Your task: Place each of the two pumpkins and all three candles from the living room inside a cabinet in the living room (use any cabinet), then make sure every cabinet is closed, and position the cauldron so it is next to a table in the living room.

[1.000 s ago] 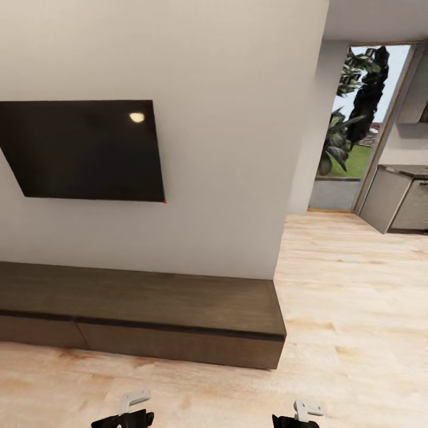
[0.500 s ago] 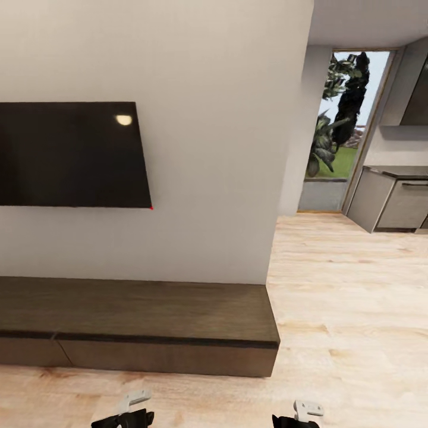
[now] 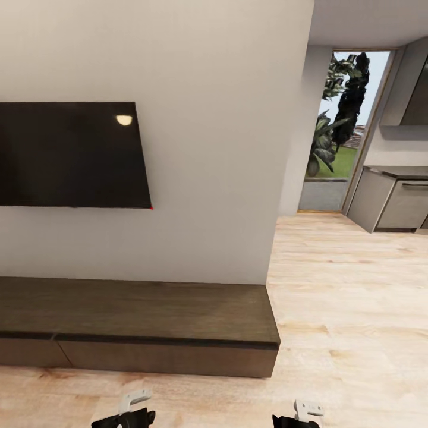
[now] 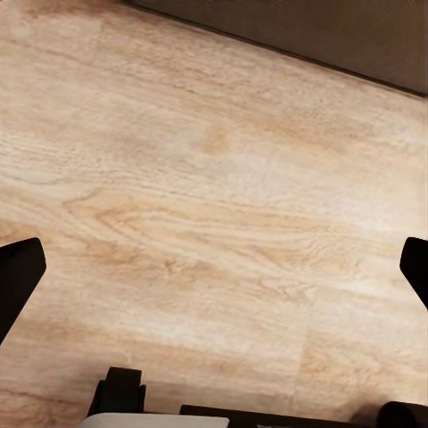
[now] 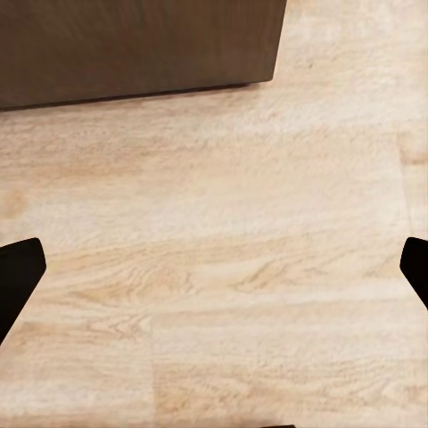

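Cabinet point(image 3: 137, 324) lies low just ahead, both fronts shut. Near, the left gripper point(image 4: 214, 267) and right gripper point(image 5: 214, 267) hang wide and empty over the floor point(image 3: 345, 279). Likely stiff, heavy fronts; grip an edge. Far: television point(image 3: 68, 154).

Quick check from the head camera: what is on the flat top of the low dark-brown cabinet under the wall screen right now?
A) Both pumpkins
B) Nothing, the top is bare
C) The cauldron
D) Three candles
B. In the head view the cabinet shows a bare wooden top from end to end under the black wall screen, and both of its plain fronts sit flush and shut.
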You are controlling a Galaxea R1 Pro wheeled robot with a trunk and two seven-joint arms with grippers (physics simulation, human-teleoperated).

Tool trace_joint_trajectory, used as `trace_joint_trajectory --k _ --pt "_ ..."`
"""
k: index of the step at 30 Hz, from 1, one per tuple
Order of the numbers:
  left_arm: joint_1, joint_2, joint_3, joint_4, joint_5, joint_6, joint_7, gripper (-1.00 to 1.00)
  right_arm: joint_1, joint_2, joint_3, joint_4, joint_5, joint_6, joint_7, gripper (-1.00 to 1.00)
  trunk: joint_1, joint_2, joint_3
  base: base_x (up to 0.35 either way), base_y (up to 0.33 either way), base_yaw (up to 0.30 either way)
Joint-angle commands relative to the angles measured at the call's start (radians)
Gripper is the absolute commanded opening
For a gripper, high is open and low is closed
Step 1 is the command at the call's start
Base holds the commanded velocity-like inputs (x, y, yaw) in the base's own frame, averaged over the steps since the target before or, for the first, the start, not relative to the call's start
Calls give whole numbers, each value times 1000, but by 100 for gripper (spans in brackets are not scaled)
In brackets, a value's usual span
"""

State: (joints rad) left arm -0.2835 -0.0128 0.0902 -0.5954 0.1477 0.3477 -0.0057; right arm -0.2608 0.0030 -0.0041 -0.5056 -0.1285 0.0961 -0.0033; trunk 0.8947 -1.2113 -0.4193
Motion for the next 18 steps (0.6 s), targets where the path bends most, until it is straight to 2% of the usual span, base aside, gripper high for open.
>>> trace_joint_trajectory --k 1,6,9,12,14,18 --pt "0 -1 5 -2 9 7 -1 100 0 0 0 -2 -9 5 0 100 0 -1 -1 0 0 0" --pt "0 -2 5 -1 10 -6 -4 100 0 -2 0 -8 -10 4 8 100 19 -36 -17 0 0 0" --pt "0 -2 5 0 11 -15 -19 100 0 0 1 -88 -10 11 65 100 31 -57 -26 0 0 0" --pt "0 0 7 0 11 -19 -81 100 2 1 -1 -218 -24 27 168 100 42 -78 -36 0 0 0" --pt "0 5 9 0 12 -20 -146 100 8 0 -1 -293 -64 60 228 100 50 -92 -42 0 0 0" --pt "2 10 13 0 13 -20 -250 100 11 -1 -1 -334 -109 86 264 100 65 -120 -54 0 0 0"
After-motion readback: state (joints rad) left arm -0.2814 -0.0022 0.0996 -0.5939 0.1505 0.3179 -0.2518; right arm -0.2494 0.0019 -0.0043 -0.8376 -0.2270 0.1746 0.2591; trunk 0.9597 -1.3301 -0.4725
